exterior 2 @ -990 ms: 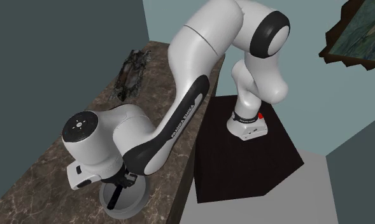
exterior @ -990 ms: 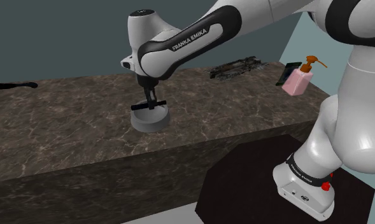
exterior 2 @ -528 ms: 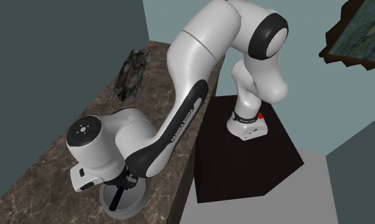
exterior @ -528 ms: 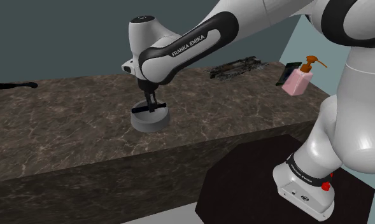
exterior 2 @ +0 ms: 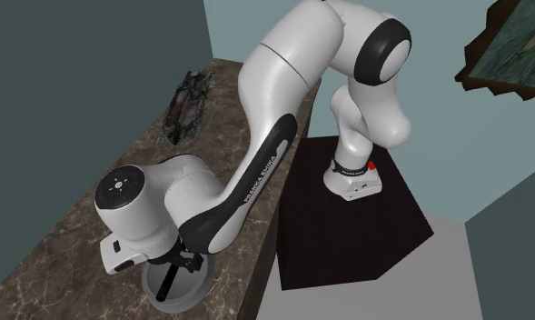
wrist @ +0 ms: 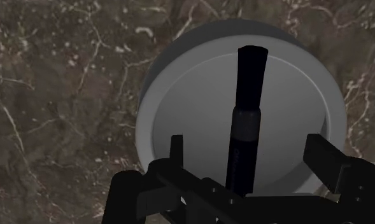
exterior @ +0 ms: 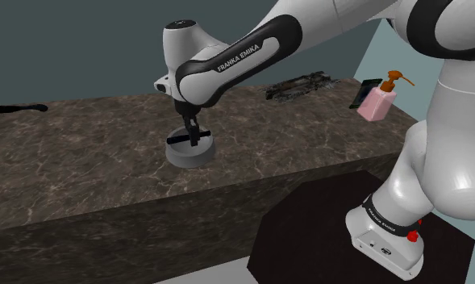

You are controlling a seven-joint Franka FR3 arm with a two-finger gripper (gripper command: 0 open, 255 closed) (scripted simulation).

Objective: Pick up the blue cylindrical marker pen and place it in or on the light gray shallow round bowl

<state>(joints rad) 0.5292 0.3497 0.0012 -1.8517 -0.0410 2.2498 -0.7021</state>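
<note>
1. The marker pen (wrist: pixel 246 121) renders dark, nearly black rather than blue. It lies inside the bowl (wrist: pixel 192 127), running from between the pincer's fingers across the floor to the far rim, where its tip seems to rest.
2. The bowl is light grey, shallow and round, and stands on the dark marbled bench (exterior: pixel 82 153), near the front edge in the shoulder view.
3. The pincer (wrist: pixel 249 143) is open. Its fingers (wrist: pixel 177 153) stand well to either side of the pen with grey bowl showing in both gaps, so nothing is gripped. In the shoulder view the pincer (exterior: pixel 192 133) hangs just above the bowl (exterior: pixel 191 153).
4. The pen's near end is hidden behind the pincer's body, so I cannot tell whether it lies flat or leans.
5. Judging by this, the placing looks all but done; what is left is a clean retreat.
6. Risks from here:
   - A sideways or tilted lift could let a finger clip the pen and flick it over the low rim.
   - If the tip rides on the rim, the round barrel may roll or slide out onto the bench.
   - A nudge to the bowl's wall could shift it toward the bench edge.
7. The pink soap dispenser (exterior: pixel 378 101) stands well apart and poses no obstacle.
</note>
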